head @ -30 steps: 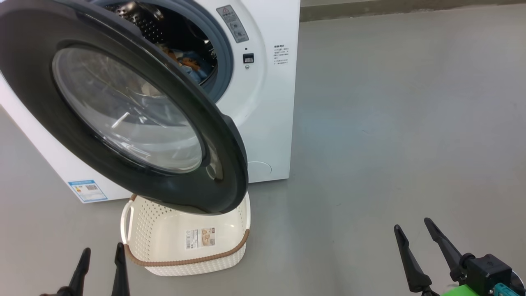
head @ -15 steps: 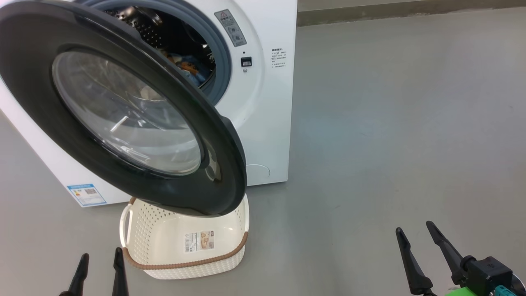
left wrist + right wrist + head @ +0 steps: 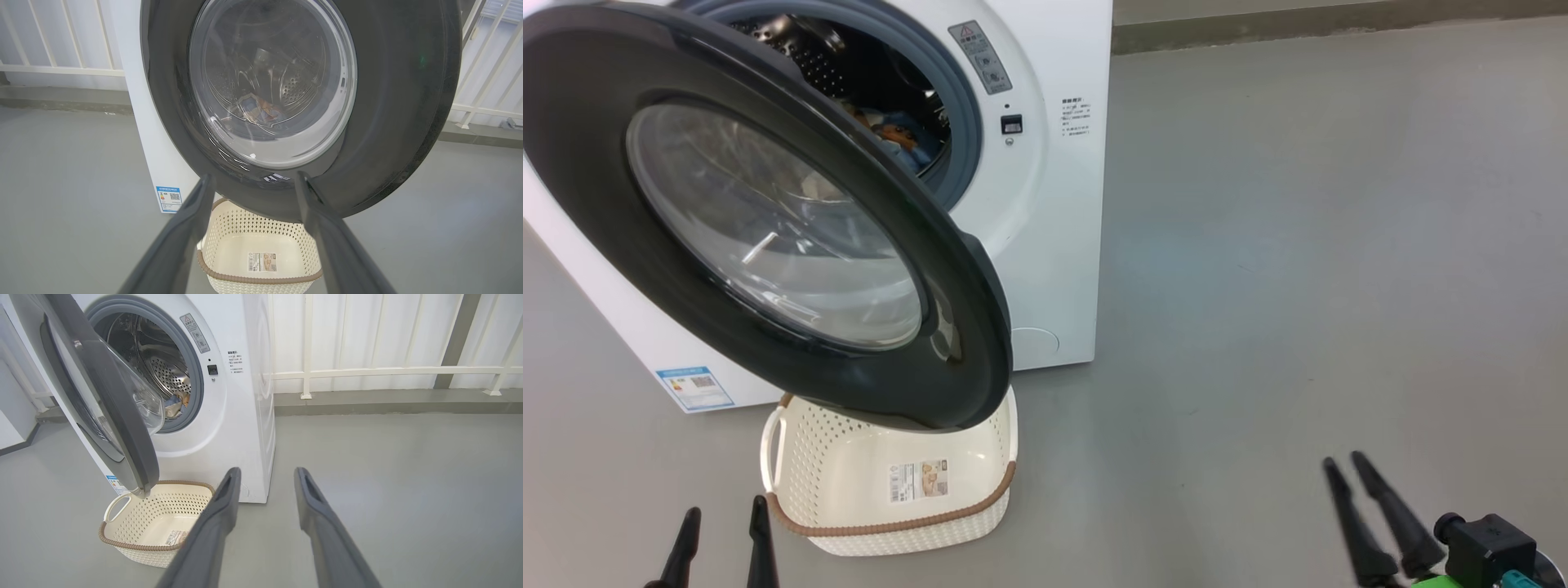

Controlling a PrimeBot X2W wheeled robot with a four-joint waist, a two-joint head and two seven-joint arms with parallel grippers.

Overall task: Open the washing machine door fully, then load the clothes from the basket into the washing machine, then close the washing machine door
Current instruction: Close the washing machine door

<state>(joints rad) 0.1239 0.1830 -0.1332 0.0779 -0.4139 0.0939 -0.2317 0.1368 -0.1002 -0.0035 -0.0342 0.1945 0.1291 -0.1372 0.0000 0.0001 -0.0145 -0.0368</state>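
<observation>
The washing machine [image 3: 1062,204] stands at the upper left with the washing machine door [image 3: 596,163] swung open toward me, its glass bowl over the basket [image 3: 792,457]. The clothes [image 3: 898,135], blue with orange-brown print, lie inside the steel drum. They also show past the door edge as clothes [image 3: 175,406]. The basket [image 3: 163,514] sits on the floor under the door, holding only a label sticker. My left gripper [image 3: 725,513] is open, low in front of the basket, pointing at the door's lower ring [image 3: 367,122]. My right gripper [image 3: 1342,460] hangs over bare floor at the right, fingers apart and empty.
A grey floor [image 3: 1298,245] spreads wide to the right of the machine. A white railing and panelled wall [image 3: 367,371] run along a raised kerb behind. A blue energy sticker [image 3: 694,388] marks the machine's lower left side.
My right gripper's fingers have drawn closer together and sit slightly lower. The head camera shifted a little at first. Door, basket and left gripper are unchanged.
</observation>
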